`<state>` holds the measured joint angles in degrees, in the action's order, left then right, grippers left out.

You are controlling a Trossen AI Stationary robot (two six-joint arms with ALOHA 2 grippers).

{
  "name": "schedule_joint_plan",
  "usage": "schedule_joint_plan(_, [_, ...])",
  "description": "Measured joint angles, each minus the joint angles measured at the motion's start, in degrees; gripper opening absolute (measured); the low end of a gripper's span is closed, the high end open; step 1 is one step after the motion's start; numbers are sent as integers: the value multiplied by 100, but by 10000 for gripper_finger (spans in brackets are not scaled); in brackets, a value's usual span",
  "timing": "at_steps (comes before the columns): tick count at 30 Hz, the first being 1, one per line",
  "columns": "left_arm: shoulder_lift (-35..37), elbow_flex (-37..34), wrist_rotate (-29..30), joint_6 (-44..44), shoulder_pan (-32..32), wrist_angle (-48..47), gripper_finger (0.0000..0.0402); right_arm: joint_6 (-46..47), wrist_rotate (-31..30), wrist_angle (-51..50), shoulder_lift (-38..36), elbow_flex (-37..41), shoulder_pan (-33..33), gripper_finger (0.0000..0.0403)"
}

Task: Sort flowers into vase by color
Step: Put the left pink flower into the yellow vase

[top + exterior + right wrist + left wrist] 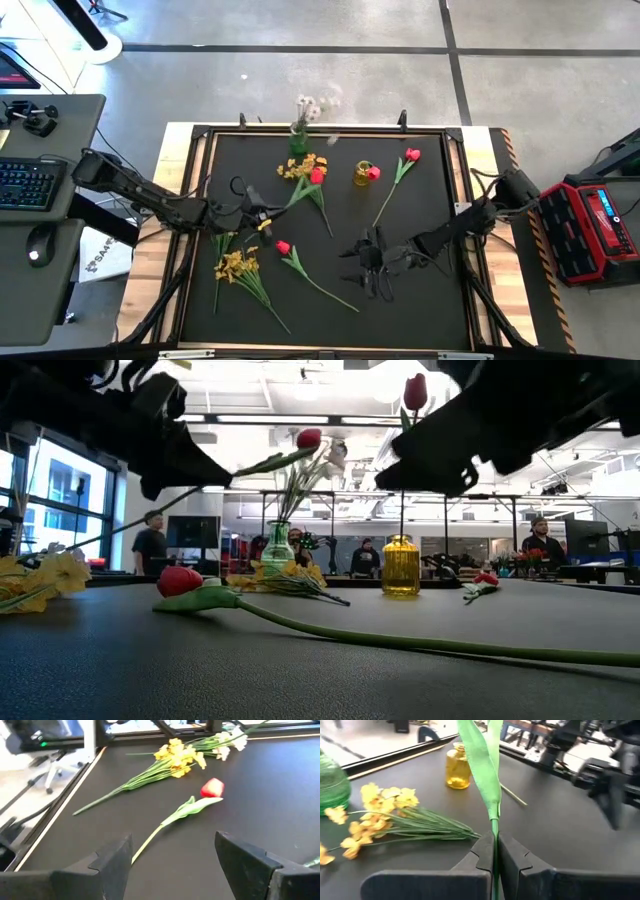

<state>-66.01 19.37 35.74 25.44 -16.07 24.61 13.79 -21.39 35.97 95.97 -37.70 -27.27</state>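
Pinching a green tulip stem (493, 827) between its closed fingers, the left gripper (262, 222) holds the flower above the left-centre of the black table (430, 170), the red bloom (317, 176) lifted toward the vases. The right gripper (372, 268) hangs with fingers spread wide over the right-centre, a loose red tulip (212, 788) lying on the mat ahead of it. A yellow vase (363, 174) holding one red tulip and a green vase (298, 140) with white blossoms stand near the far edge. One yellow bunch lies near the left edge and another just in front of the green vase, leaving open mat along the near right side.
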Motion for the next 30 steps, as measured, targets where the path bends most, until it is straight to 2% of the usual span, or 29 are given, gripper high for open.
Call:
schedule_joint_plan(10, [-162,-2,346,-115,-290,168,0,162,7,177,-3,1,114,266])
schedule_joint_plan(18, [-163,-2,299,-1039,-650,1268,0,117,79,59,-114,1,110,266])
schedule_joint_plan(24, [-300,-2,-391,-1792,-597,2373,0,-152,-90,116,-320,-1,110,266])
schedule_joint_plan(30, [-1066,77,-998,-2304,-451,3621,0,-435,-304,1129,106,-5,167,266])
